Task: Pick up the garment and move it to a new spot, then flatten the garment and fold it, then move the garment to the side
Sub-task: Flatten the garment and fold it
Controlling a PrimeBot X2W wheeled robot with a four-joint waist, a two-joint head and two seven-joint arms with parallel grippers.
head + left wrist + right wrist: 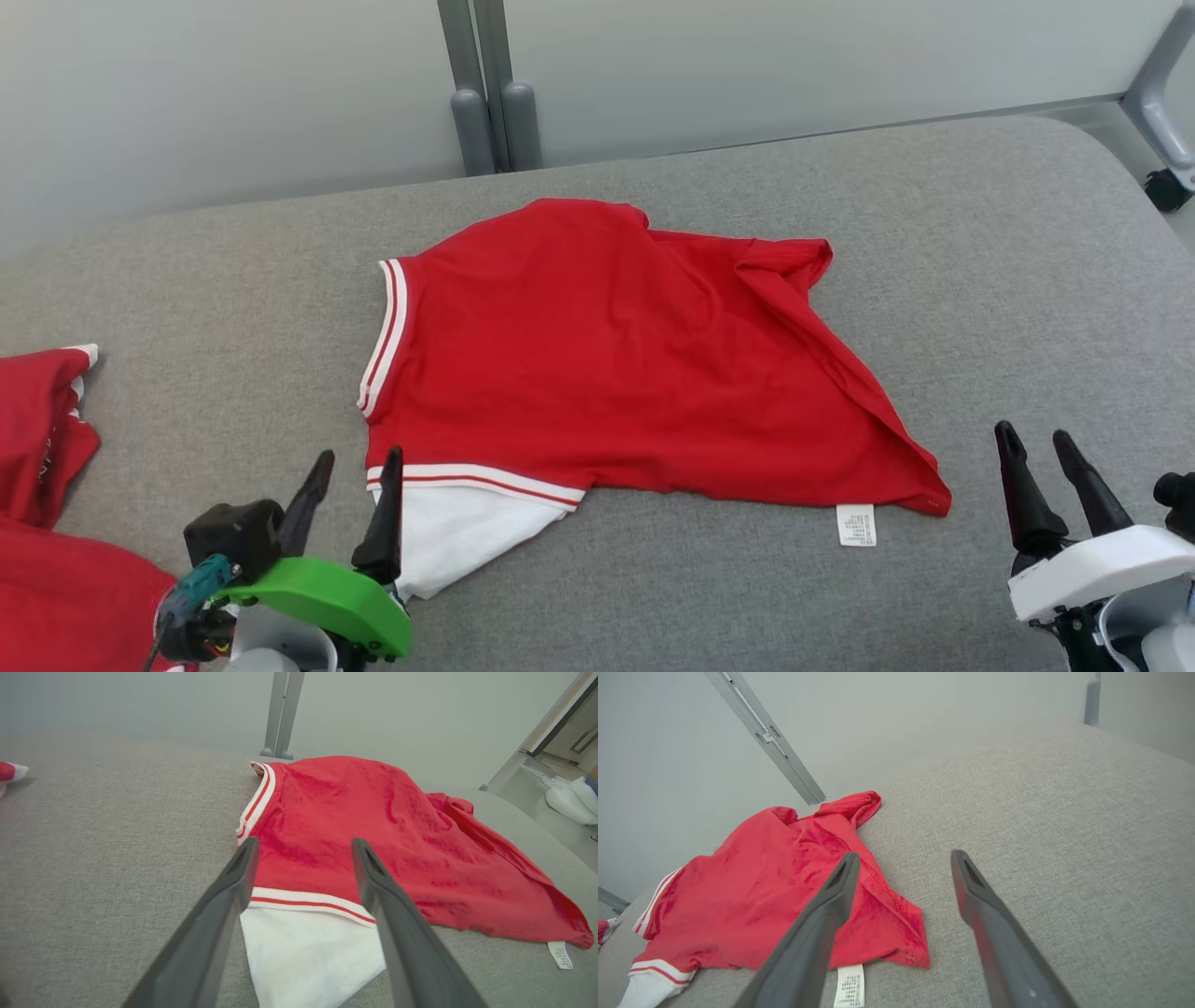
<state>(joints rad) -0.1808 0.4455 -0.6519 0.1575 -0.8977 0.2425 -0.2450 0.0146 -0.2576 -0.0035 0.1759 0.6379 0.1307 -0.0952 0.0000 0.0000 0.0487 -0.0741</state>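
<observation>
- Grey padded surface (980, 280), fabric-covered, rounded at far right corner.
- Garment (597, 364): red, lies about the middle of the surface, closer to the far edge than the near one. Spread loosely rather than flat, with creases and a bunched fold at its far right part.
- White-and-red striped trim along the garment's left side and along its near-left hem. A white panel (457, 532) sticks out below that hem, toward the near edge.
- Small white care label (856, 525) lies on the surface at the garment's near right corner.
- Left gripper (360, 454): jaws apart, nothing between them. Sits near the near edge, at the garment's near-left corner. In the left wrist view, left gripper (304, 840), fingers straddle the striped hem and white panel; cannot tell whether they touch the cloth.
- Right gripper (1033, 431): jaws apart, empty, above bare surface to the right of the garment's near right corner, clear of it. In its wrist view (905, 854) that corner shows between the fingers.
- More red clothing (47, 439) heaped at the near left corner of the surface, well apart from the garment.
- Two grey posts (490, 103) stand behind the far edge.
</observation>
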